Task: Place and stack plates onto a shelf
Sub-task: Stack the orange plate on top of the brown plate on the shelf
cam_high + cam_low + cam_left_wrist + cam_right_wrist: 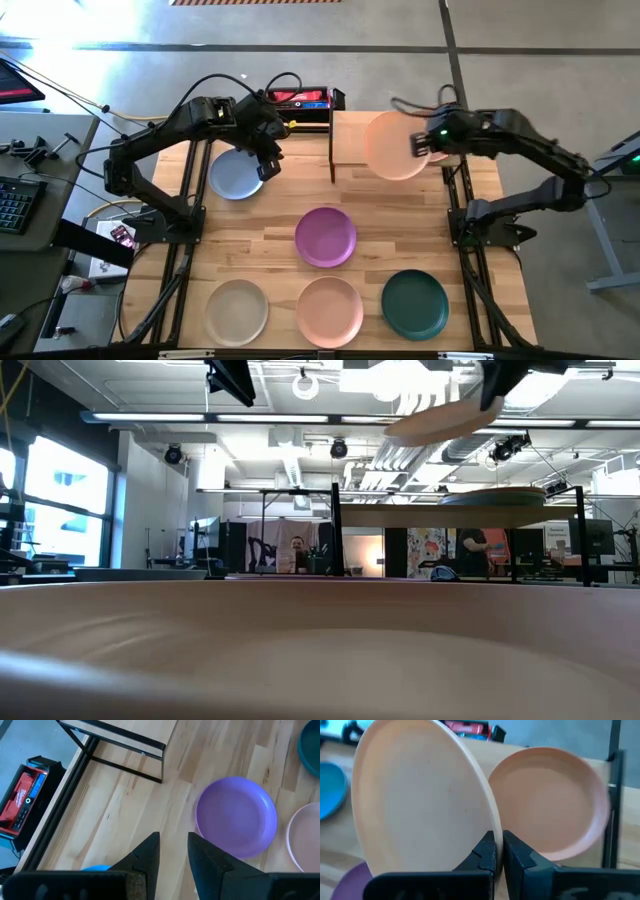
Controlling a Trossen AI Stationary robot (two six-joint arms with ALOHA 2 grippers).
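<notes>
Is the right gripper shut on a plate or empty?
Shut: the right gripper pinches the peach plate's rim above the shelf.

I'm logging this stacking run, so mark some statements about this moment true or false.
1. The right tool is shut on a peach plate. True.
2. The purple plate lies on the shelf. False: it lies on the tabletop, mid-table.
3. A plate already rests on the shelf. True.
4. The left tool holds the blue plate. False: it is above the plate's edge, fingers apart, holding nothing.
5. The dark teal plate lies on the table's front row. True.
</notes>
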